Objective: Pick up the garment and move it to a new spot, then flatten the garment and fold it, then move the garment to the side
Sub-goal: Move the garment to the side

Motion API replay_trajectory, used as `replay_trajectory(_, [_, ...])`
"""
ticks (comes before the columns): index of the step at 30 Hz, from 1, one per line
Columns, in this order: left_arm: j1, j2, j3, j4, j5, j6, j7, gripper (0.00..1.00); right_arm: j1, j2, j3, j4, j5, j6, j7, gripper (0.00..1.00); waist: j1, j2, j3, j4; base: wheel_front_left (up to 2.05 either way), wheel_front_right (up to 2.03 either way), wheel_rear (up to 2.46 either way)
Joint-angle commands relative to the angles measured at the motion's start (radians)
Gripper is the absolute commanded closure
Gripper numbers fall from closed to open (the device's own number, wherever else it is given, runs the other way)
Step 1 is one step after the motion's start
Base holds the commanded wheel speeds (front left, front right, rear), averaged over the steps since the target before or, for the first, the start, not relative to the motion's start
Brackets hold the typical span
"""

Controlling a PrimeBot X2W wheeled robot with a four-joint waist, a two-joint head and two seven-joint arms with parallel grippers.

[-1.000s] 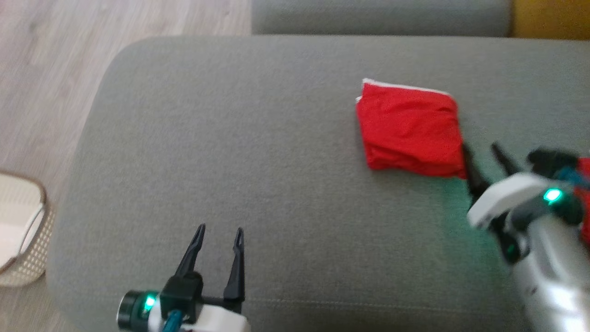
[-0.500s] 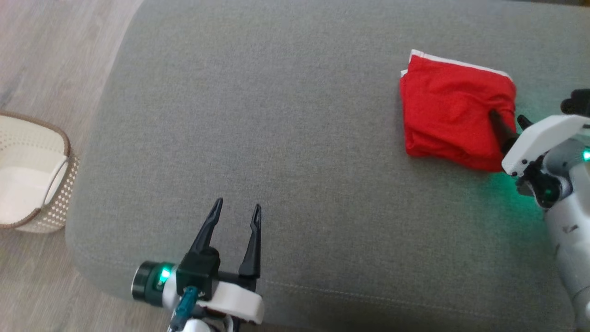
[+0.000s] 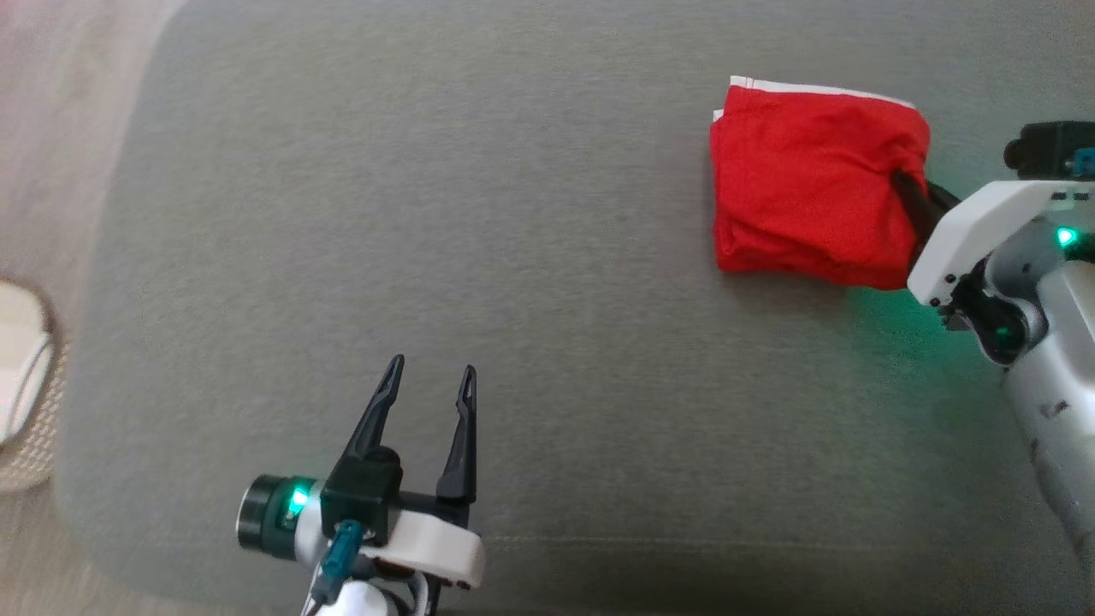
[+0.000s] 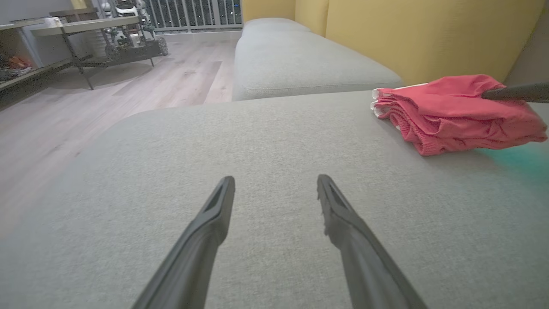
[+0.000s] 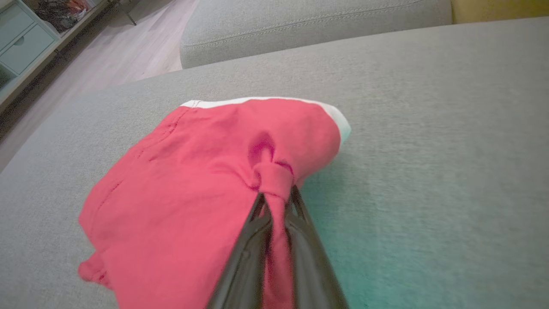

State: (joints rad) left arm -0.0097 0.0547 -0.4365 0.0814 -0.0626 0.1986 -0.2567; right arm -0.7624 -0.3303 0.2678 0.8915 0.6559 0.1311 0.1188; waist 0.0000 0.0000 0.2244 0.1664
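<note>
The right wrist view settles what the head view leaves unclear: the right gripper [image 5: 276,195] has its two dark fingers drawn together on a bunched pinch of red cloth at the edge of the garment [image 5: 193,184], with fabric squeezed between them. In the head view those fingers simply run into the garment's right edge.

The left wrist view gives the side profile. The garment is a folded red stack with a white band along its far edge, lying on the grey sofa cushion [image 3: 513,214] toward its far right part; a yellow backrest [image 4: 429,34] stands behind it, and one dark finger comes in from the right onto its top.

The left gripper [image 3: 430,370] has its fingers spread apart and holds nothing; it sits low over the cushion's near edge, well apart from the garment, fingers pointing away from the robot. The right forearm enters from the head view's right edge, with the wrist angled up and left toward the garment. A pale basket [image 3: 21,411] stands on the floor at the left.
</note>
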Motion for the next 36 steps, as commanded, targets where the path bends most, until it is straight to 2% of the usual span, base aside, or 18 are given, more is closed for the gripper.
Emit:
replay_trajectory(1, [-0.031, -0.004, 0.036, -0.030, 0.008, 0.000, -0.005, 0.00, 0.013, -0.030, 0.025, -0.052, 0.015, 0.000, -0.016, 1.00, 0.0000, 0.0000, -0.007, -0.061, 0.00, 0.00, 0.00])
replay_trajectory(6, [-0.039, 0.002, 0.051, -0.036, 0.022, -0.007, -0.005, 0.00, 0.038, -0.100, 0.074, -0.138, 0.036, 0.000, -0.023, 1.00, 0.0000, 0.0000, 0.003, -0.172, 0.00, 0.00, 0.00])
replay_trajectory(12, [-0.061, 0.017, 0.062, -0.039, 0.038, -0.018, -0.005, 0.00, 0.056, -0.193, 0.064, -0.207, 0.041, 0.000, -0.024, 1.00, 0.0000, 0.0000, 0.032, -0.285, 0.00, 0.00, 0.00])
replay_trajectory(19, [-0.087, 0.032, 0.064, -0.037, 0.050, -0.028, -0.005, 0.00, 0.087, -0.261, -0.001, -0.217, 0.018, 0.000, -0.026, 1.00, 0.0000, 0.0000, 0.060, -0.347, 0.00, 0.00, 0.00])
replay_trajectory(25, [-0.095, 0.049, 0.069, -0.039, 0.054, -0.031, -0.005, 0.00, 0.096, -0.282, -0.076, -0.178, -0.071, 0.000, -0.061, 1.00, 0.0000, 0.0000, 0.079, -0.369, 0.00, 0.00, 0.00])
replay_trajectory(26, [-0.097, 0.051, 0.067, -0.039, 0.055, -0.032, -0.005, 0.00, 0.091, -0.281, -0.091, -0.166, -0.092, 0.000, -0.080, 0.91, 0.0000, 0.0000, 0.081, -0.371, 0.00, 0.00, 0.00])
replay_trajectory(27, [-0.099, 0.053, 0.066, -0.038, 0.056, -0.034, -0.005, 0.00, 0.087, -0.278, -0.107, -0.149, -0.119, 0.000, -0.099, 0.72, 0.0000, 0.0000, 0.082, -0.372, 0.00, 0.00, 0.00])
replay_trajectory(28, [-0.101, 0.054, 0.065, -0.037, 0.057, -0.034, -0.005, 0.00, 0.081, -0.272, -0.127, -0.132, -0.148, 0.000, -0.121, 0.18, 0.0000, 0.0000, 0.084, -0.372, 0.00, 0.00, 0.00])
replay_trajectory(29, [-0.103, 0.054, 0.064, -0.037, 0.057, -0.034, -0.005, 0.00, 0.074, -0.264, -0.151, -0.113, -0.179, 0.000, -0.148, 0.00, 0.0000, 0.0000, 0.084, -0.372, 0.00, 0.00, 0.00])
replay_trajectory(36, [-0.104, 0.054, 0.056, -0.028, 0.052, -0.036, -0.005, 0.00, 0.033, -0.202, -0.371, -0.014, -0.461, 0.000, -0.330, 0.00, 0.0000, 0.0000, 0.064, -0.355, 0.00, 0.00, 0.00])
